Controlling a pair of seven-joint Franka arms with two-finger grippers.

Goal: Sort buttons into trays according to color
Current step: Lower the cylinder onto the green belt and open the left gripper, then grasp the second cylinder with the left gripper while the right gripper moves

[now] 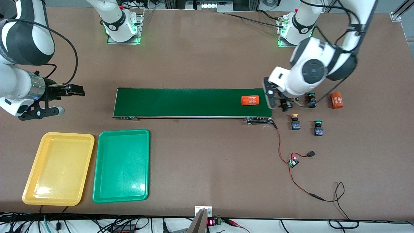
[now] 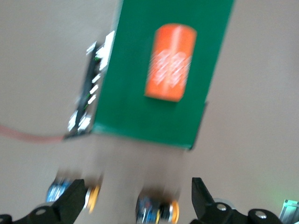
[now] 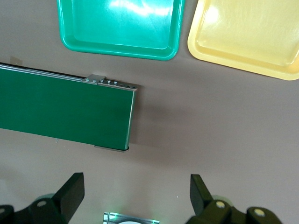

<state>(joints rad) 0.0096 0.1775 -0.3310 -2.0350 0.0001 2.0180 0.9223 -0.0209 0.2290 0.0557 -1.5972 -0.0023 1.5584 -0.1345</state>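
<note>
Left wrist view: my left gripper (image 2: 135, 198) hangs wide, empty, over a yellow button (image 2: 159, 210) beside the belt (image 2: 140, 93). Descending off-centre could topple it. My right gripper (image 3: 135, 196) waits wide.

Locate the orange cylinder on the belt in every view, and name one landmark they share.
Front view: cylinder lies on the belt, at its left-arm end.
Left wrist view: cylinder on the belt, near its end.
Right wrist view: not in it.
Shared landmark: the green belt.
</note>
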